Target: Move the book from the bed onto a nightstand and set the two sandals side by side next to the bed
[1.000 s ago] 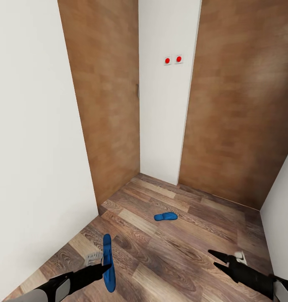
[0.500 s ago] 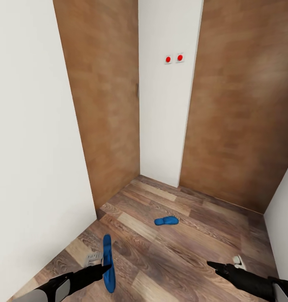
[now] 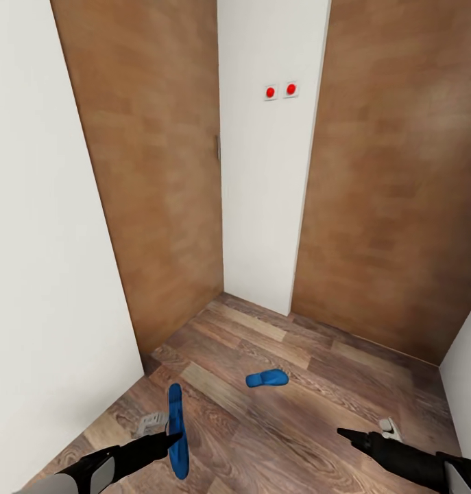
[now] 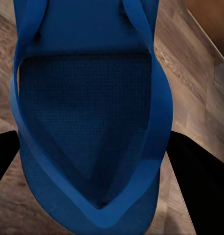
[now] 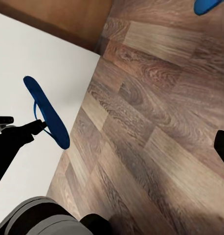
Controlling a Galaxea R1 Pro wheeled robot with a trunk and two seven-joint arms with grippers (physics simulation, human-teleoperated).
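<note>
My left gripper [image 3: 169, 439] is shut on a bright blue sandal [image 3: 175, 429] and holds it on edge above the wood floor at the lower left of the head view. The left wrist view looks at its sole and straps [image 4: 87, 122] between the black fingers [image 4: 200, 176]. The second blue sandal [image 3: 267, 378] lies flat on the floor ahead, near the corner; the right wrist view also catches this sandal [image 5: 207, 5]. My right gripper [image 3: 346, 434] hovers open and empty at the lower right. The bed, book and nightstand are out of view.
I face a narrow corner: a brown wooden door [image 3: 160, 171] on the left, a brown wooden panel [image 3: 400, 171] on the right, and a white wall strip between them with two red-dot switches [image 3: 280, 90]. White walls [image 3: 43, 274] close in on both sides.
The whole picture has shifted, so the camera has moved slightly. The left gripper still holds the sandal. The right gripper sits a little lower in the picture.
</note>
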